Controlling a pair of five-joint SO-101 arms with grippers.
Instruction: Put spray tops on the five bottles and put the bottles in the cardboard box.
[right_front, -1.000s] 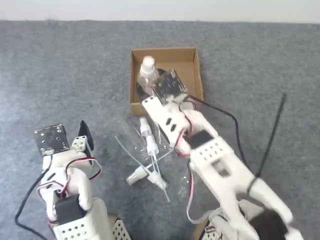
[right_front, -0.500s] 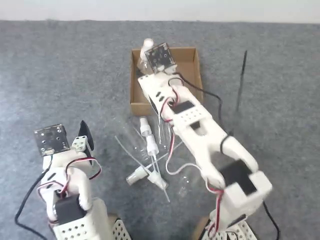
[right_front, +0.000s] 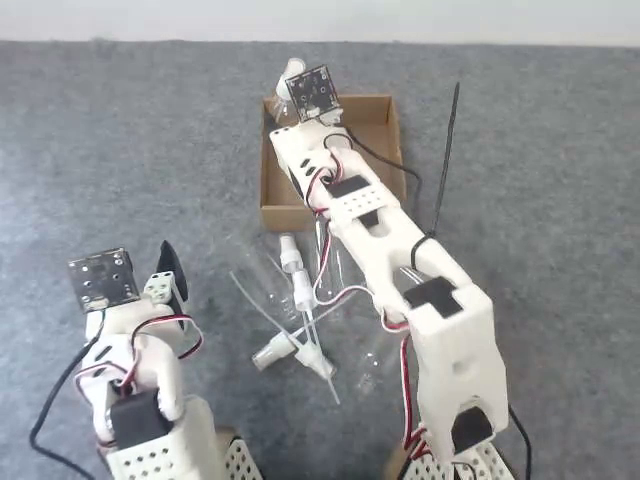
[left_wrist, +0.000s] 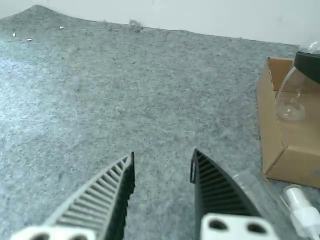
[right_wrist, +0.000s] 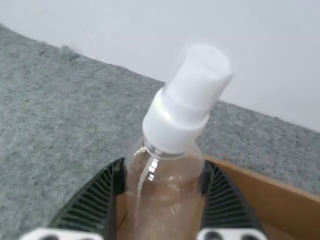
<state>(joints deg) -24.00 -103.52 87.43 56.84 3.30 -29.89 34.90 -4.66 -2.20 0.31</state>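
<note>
Gripping the bottle (right_wrist: 162, 200) by its clear body, right gripper (right_wrist: 161, 169) hangs over the far-left corner of the cardboard box (right_front: 393, 140). Risk: released here, bottle may catch the far wall and topple outside. Bottle: transparent, slick-looking, white spray top (right_wrist: 187, 100) fitted. Left gripper (left_wrist: 162, 162) part open, empty, near left above the carpet (left_wrist: 125, 90).

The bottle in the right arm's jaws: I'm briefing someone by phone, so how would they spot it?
Find the cardboard box at the far middle of the grey carpet. At its far left corner the right arm grips a clear bottle in its jaws. Unlike the loose spray tops lying on the carpet before the box, it already wears its white top.
</note>
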